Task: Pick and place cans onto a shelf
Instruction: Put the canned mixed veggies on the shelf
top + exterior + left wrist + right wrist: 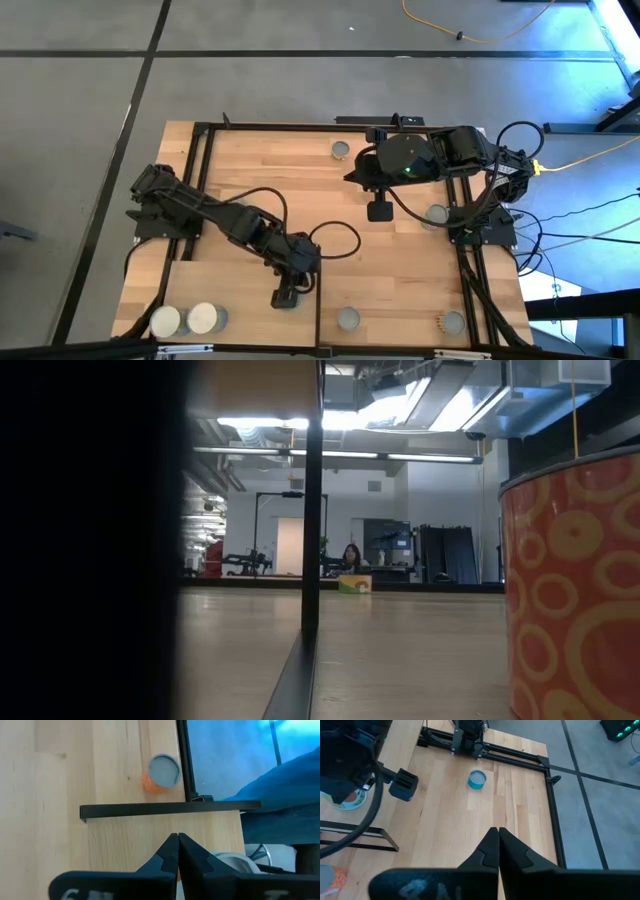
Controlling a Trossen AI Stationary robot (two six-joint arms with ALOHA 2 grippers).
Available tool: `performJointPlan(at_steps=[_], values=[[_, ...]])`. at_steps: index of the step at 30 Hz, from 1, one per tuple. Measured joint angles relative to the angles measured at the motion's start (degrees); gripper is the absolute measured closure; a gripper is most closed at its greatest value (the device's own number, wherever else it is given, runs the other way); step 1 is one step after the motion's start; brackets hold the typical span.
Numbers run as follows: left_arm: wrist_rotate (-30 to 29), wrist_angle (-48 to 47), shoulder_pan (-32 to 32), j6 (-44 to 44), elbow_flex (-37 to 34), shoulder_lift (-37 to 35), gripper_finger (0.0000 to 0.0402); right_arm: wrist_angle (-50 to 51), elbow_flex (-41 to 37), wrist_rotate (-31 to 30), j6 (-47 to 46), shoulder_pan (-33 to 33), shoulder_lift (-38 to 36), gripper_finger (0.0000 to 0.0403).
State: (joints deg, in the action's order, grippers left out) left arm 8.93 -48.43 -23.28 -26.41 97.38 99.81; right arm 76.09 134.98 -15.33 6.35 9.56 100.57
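Small round cans with grey tops lie scattered over the planked tabletop [400, 270]: one at twelve o'clock [341, 150], one at three o'clock beside the right arm's base [437, 214], one at six o'clock [347, 319], and one with an orange patterned side at five o'clock [452, 323]. The shelf [240, 300], a smooth pale board edged by a thin black upright, fills the seven o'clock corner and carries two wider whitish-topped cans [187, 320] side by side, touching. The left gripper [285, 297] hangs over the shelf's right edge, fingers clenched together, empty. The right gripper [379, 211] hovers near centre, clamped closed on nothing. Black frame rails border the table.
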Motion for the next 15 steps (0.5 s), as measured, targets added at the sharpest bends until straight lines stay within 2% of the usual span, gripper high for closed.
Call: performJointPlan(at_steps=[15], values=[[8.42,-2.42,-2.92,-3.41,-0.02,0.00,0.0401,0.02,0.00,0.08,0.13,0.00,0.00,0.0402]])
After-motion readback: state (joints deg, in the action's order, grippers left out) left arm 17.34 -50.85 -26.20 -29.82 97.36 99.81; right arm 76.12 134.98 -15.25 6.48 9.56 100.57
